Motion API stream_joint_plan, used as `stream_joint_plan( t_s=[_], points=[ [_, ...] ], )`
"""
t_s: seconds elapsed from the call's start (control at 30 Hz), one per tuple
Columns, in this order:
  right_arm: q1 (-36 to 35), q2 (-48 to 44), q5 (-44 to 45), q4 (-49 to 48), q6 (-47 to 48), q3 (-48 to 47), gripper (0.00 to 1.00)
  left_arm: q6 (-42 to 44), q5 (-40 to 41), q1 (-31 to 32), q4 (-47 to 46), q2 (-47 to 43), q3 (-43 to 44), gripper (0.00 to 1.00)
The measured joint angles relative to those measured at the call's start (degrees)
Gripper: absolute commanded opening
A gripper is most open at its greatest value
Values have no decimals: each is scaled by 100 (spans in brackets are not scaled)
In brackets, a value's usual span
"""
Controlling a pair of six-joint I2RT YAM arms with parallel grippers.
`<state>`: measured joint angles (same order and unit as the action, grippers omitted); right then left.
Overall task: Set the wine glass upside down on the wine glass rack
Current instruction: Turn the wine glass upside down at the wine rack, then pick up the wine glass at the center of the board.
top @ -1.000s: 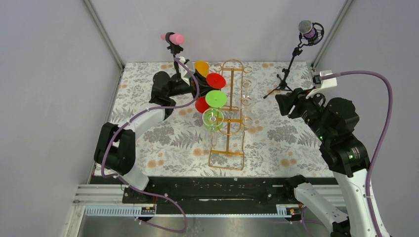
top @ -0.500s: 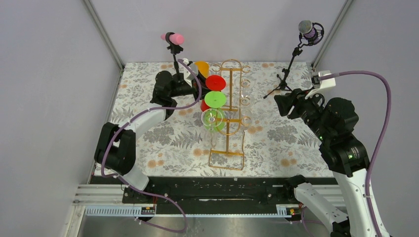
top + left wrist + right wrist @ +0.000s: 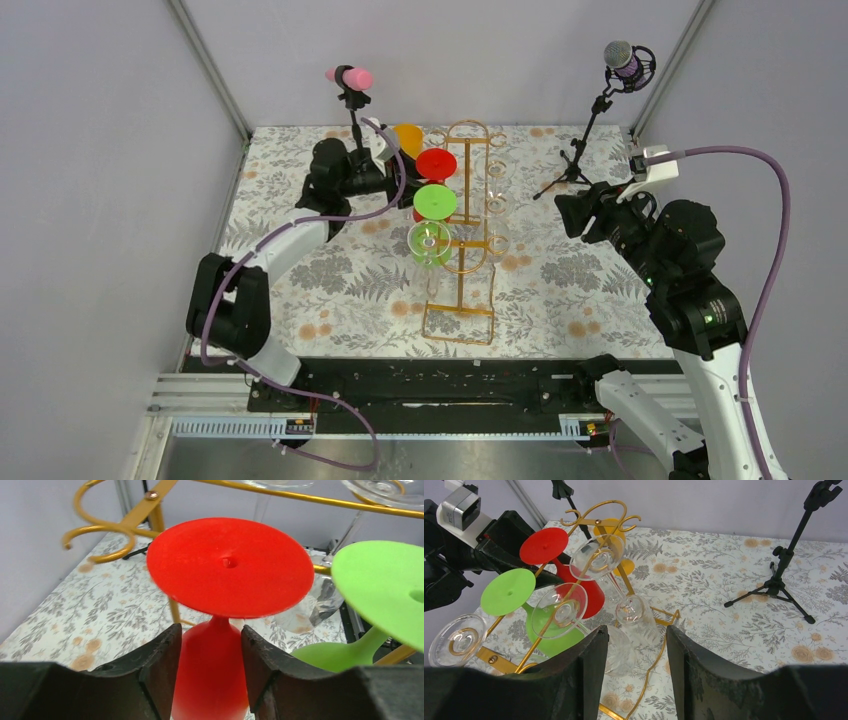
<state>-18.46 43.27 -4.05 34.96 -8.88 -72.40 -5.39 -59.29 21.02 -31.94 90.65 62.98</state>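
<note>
The red wine glass (image 3: 210, 670) hangs upside down on the gold wine glass rack (image 3: 462, 290), its round foot (image 3: 437, 164) resting on top of a hook. My left gripper (image 3: 405, 178) sits at the rack's left side. Its jaws are open, one on each side of the red bowl, with a thin gap showing on the right. In the right wrist view the red glass (image 3: 574, 587) hangs beside the rack's wire (image 3: 644, 680). My right gripper (image 3: 636, 645) hovers open and empty to the right of the rack.
A green glass (image 3: 436, 200) and clear glasses (image 3: 430, 240) hang on the same rack, and an orange glass stands on the table behind it. A pink microphone on a stand (image 3: 350, 78) is behind the left gripper. A grey microphone on a tripod (image 3: 625, 60) stands at the back right.
My left gripper's jaws have spread apart from the red glass, which stays hanging on the rack. The left arm has drawn back slightly. The right arm has not moved.
</note>
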Motion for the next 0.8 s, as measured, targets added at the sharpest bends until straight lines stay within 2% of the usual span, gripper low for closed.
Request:
stream_joint_plan(
  t_s=[0.4,0.43,0.5,0.53,0.6,0.7,0.8],
  points=[
    [0,13,0,-2,7,0,55,-87,203,-879,79,-514,-225,53],
    [0,13,0,0,9,0,55,-125,208,-920,24,-553,-273,57],
    [0,13,0,0,9,0,55,-177,219,-984,-74,-636,-398,83],
    [0,13,2,0,9,0,54,-184,234,-1003,-131,-699,-483,92],
    [0,17,15,7,4,-2,55,-155,306,-1023,-190,-855,-688,98],
    [2,116,153,197,-26,-118,55,-57,503,-1023,-90,-1202,-1014,99],
    [4,450,411,525,-151,-481,56,-28,1082,-1005,212,-1631,-1193,99]
  ],
)
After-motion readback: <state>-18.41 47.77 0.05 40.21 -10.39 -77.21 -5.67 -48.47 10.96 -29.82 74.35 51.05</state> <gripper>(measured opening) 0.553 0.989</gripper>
